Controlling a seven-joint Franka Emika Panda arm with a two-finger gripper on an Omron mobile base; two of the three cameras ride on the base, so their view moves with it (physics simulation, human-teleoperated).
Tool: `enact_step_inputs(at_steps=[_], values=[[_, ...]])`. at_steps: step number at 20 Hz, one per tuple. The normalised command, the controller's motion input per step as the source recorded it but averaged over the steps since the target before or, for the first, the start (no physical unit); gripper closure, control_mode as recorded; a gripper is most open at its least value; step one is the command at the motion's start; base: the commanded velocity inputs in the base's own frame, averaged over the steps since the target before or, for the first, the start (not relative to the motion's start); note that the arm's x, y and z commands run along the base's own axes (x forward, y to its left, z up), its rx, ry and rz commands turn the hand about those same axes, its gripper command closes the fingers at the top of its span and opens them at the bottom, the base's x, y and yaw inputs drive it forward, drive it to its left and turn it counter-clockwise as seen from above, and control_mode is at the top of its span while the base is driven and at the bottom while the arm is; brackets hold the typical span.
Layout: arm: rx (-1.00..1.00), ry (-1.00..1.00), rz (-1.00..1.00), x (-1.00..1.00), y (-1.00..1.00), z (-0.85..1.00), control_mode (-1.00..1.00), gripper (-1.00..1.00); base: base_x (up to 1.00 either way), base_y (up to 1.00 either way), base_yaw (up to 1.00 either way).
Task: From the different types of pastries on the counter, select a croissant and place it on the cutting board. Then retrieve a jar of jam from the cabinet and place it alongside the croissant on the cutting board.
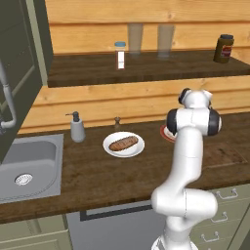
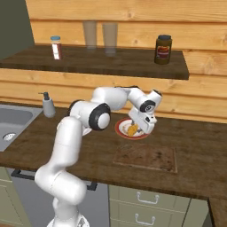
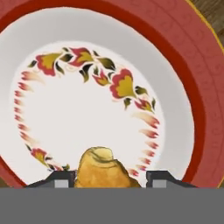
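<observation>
I have the gripper (image 2: 134, 130) down low over the red-rimmed plate (image 2: 120, 129), near the middle of the right base view. The croissant (image 3: 105, 169) sits at the bottom middle of the hand view, right between the two dark fingertips (image 3: 57, 178). The jaws stand open, one on each side of it. They do not both touch its sides, so I don't have it pinched yet, and it rests on the plate and is not lifted yet.

I come straight down from above so the jaws can squeeze the soft croissant from both sides.

The cutting board (image 2: 150, 158) lies flat on the counter (image 2: 93, 153), just below and right of the plate in the right base view. It is close by, so the trip should be short. Next I should close the jaws, lift gently and carry the croissant over there.

The brown pastry (image 1: 123, 143) sits on a white plate (image 1: 110, 149) in the middle of the left base view, well apart. That one is not the one I want.

A dark jar (image 2: 163, 49) and a white shaker (image 2: 56, 47) stand on the wooden shelf (image 2: 111, 66) at the top. The jar is the jam.
</observation>
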Motion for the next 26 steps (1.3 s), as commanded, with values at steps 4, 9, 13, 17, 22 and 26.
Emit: enact_step_inputs(at_steps=[4, 9, 13, 17, 22, 26], values=[[0.0, 0.0, -0.11, -0.72, 0.0, 0.53, -1.0, 1.0, 0.0, 0.0, 0.0], [0.0, -0.01, -0.08, -0.84, -0.34, 0.14, -1.0, 1.0, 0.0, 0.0, 0.0], [0.0, -0.06, -0.03, -0.92, -0.69, 0.0, -1.0, 1.0, 0.0, 0.0, 0.0], [0.0, -0.01, 0.0, -0.45, -0.97, 0.0, -1.0, 1.0, 0.0, 0.0, 0.0], [0.0, 0.0, 0.0, -0.2, -0.95, -0.01, -1.0, 1.0, 0.0, 0.0, 0.0], [0.0, 0.0, 0.0, -0.06, -0.66, -0.19, -1.0, 1.0, 0.0, 0.0, 0.0]])
